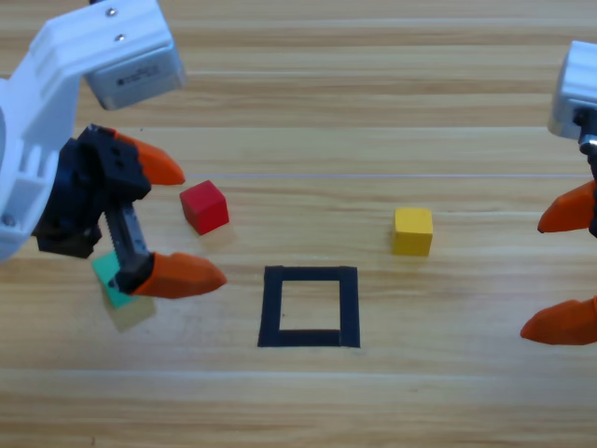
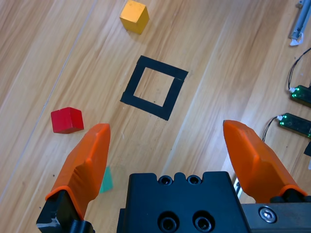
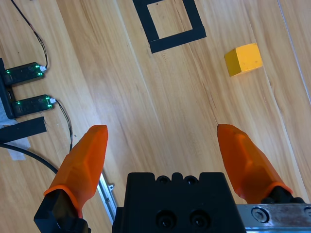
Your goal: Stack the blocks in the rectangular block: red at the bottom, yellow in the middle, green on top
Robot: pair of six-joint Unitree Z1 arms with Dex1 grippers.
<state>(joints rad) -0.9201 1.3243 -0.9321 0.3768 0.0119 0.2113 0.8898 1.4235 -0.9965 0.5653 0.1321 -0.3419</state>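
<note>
Inside the rectangular block [image 1: 309,306] nothing had been stacked: red [image 1: 204,206], yellow [image 1: 412,231] and, seemingly, green [image 1: 110,277] lay outside it on the worktop [image 1: 373,112]; the left gripper [image 1: 177,222] and right gripper [image 1: 562,272] were held with fingers wide, empty.

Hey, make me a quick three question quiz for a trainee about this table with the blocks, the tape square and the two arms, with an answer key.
1. True or false: the black tape outline has a cube inside it.
2. Which cube is partly hidden under the left gripper in the high view? A) red cube B) yellow cube C) green cube
3. Fill in: both the left gripper and the right gripper have their jaws ____.

Key:
1. False; only bare wood shows inside.
2. C
3. open, with nothing held between them.
</note>
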